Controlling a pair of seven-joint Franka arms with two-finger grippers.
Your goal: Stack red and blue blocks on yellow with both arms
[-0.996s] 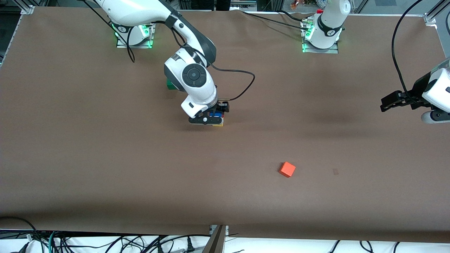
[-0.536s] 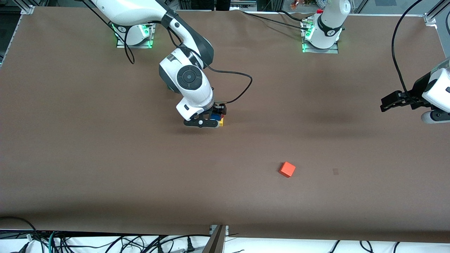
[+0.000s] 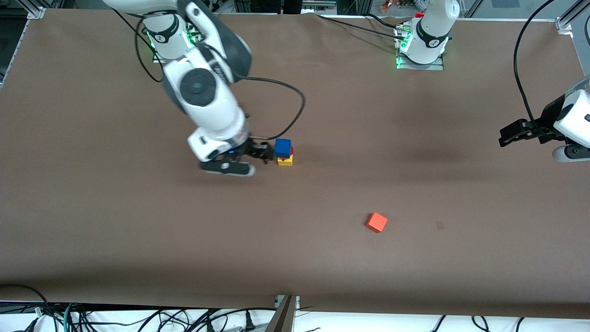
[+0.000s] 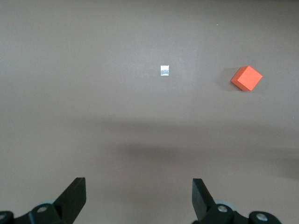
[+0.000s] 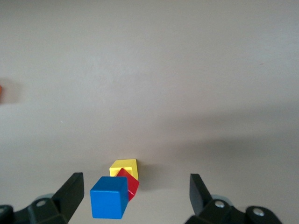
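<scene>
A three-cube stack stands mid-table. The yellow [image 3: 285, 161] cube is on the mat, the red block [image 3: 292, 151] sits on it turned cornerwise, and the blue block [image 3: 283, 147] is on top. My right gripper [image 3: 251, 159] hangs open just beside the stack, toward the right arm's end, touching nothing. In the right wrist view the blue block [image 5: 109, 197], red block [image 5: 131, 184] and yellow [image 5: 124, 166] cube lie below the open right gripper [image 5: 135, 189]. My left gripper [image 3: 509, 135] waits open over the left arm's end of the table, and the left wrist view shows the left gripper [image 4: 138, 189] empty.
An orange cube [image 3: 377, 222] lies alone nearer the front camera than the stack, toward the left arm's end; it also shows in the left wrist view as the orange cube [image 4: 246, 78]. A small pale mark [image 4: 164, 70] is on the mat beside it. Cables run along the table's near edge.
My right gripper has opened off the blue block, risen and drawn back toward the right arm's end. The stack now stands by itself. The left arm has not moved.
</scene>
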